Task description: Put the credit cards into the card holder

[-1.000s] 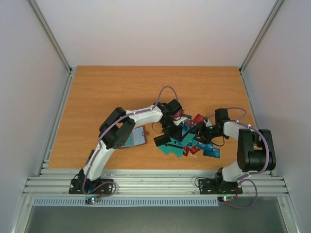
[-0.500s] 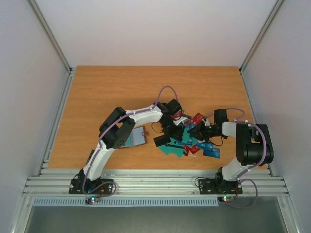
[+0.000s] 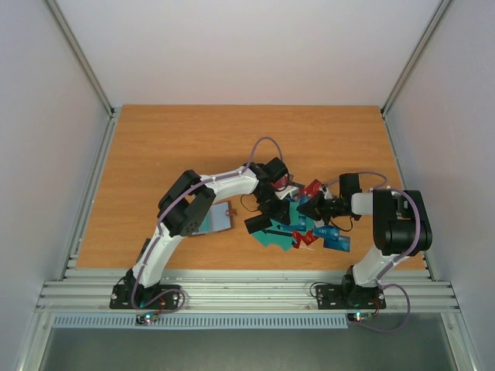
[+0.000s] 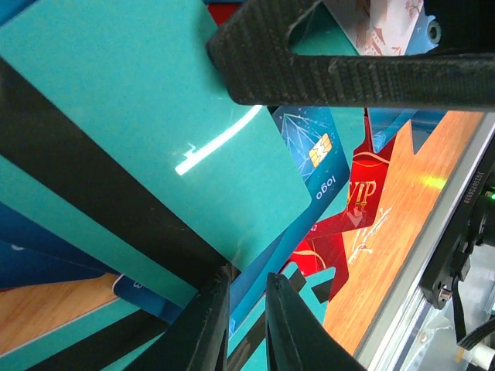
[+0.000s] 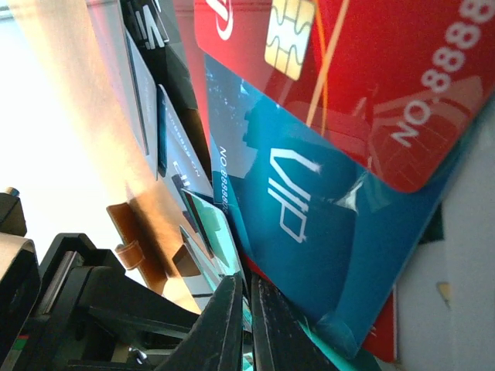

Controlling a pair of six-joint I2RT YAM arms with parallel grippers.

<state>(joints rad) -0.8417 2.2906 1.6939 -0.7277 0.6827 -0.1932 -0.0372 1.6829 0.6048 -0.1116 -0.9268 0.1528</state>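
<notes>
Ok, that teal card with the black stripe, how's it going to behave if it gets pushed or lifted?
The teal card shows a bright glare streak, so its face is probably glossy and may slip under a push or a light pinch. It looks flat and unbent, so it is likely fairly stiff. It also appears very thin, so probably light for its area.

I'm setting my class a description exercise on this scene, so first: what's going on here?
Two robot arms meet over a heap of credit cards on a wooden table. The left end effector is slightly open beside a teal card with a black stripe. The right end effector is closed on the edge of a blue VIP card. The card holder lies apart, left of the heap; neither card is at it yet.
</notes>
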